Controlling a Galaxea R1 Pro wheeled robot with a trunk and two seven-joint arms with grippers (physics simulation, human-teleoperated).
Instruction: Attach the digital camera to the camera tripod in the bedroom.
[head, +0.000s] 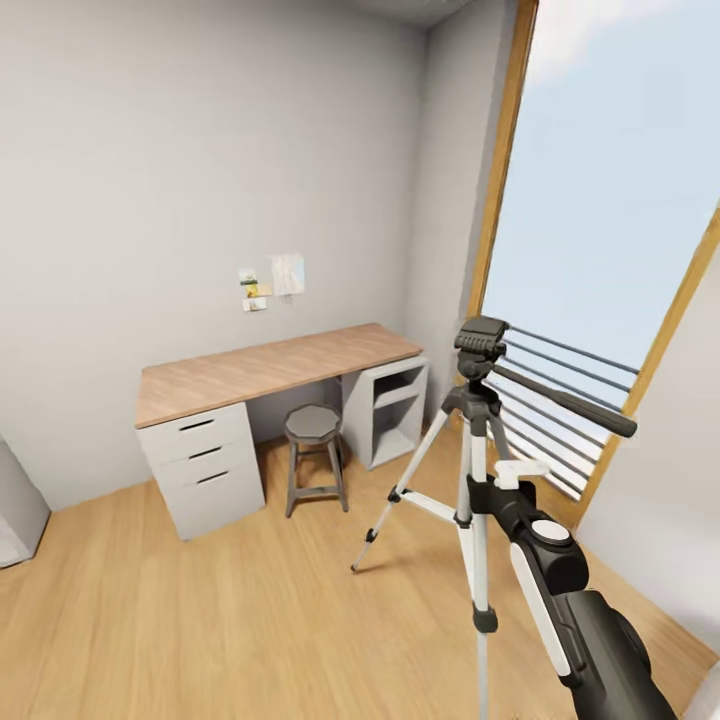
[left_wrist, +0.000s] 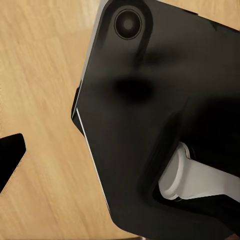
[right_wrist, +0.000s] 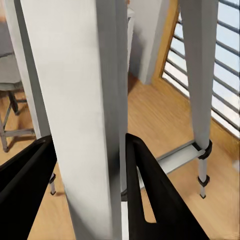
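Standing on the light wood floor (head: 230, 620) near the tall wood-framed window (head: 610, 200), the camera tripod (head: 472, 470) has its silver legs spread and its dark grey head (head: 480, 345) uppermost, with the long pan handle (head: 565, 400) angled out toward the window side. Nothing sits on the head.

From the head view, the right arm (head: 560, 590) reaches up from the lower right to the tripod's near leg, and the right gripper (right_wrist: 87, 165) sits at that leg. The right wrist view shows its two black fingers (right_wrist: 150, 190) on either side of a pale tripod leg (right_wrist: 85, 100), closed around it or very nearly so; another leg (right_wrist: 200, 90) and a cross brace (right_wrist: 170, 160) stand beyond.

The left wrist view shows a black robot body part (left_wrist: 150, 125) over the floor; whether the left gripper's fingers are open or closed cannot be told.

Further back, a wooden-top desk (head: 270, 365) with white drawers (head: 205, 465) stands against the pale grey wall (head: 200, 150), a round stool (head: 314, 455) beneath it and small notes (head: 270, 280) pinned above.
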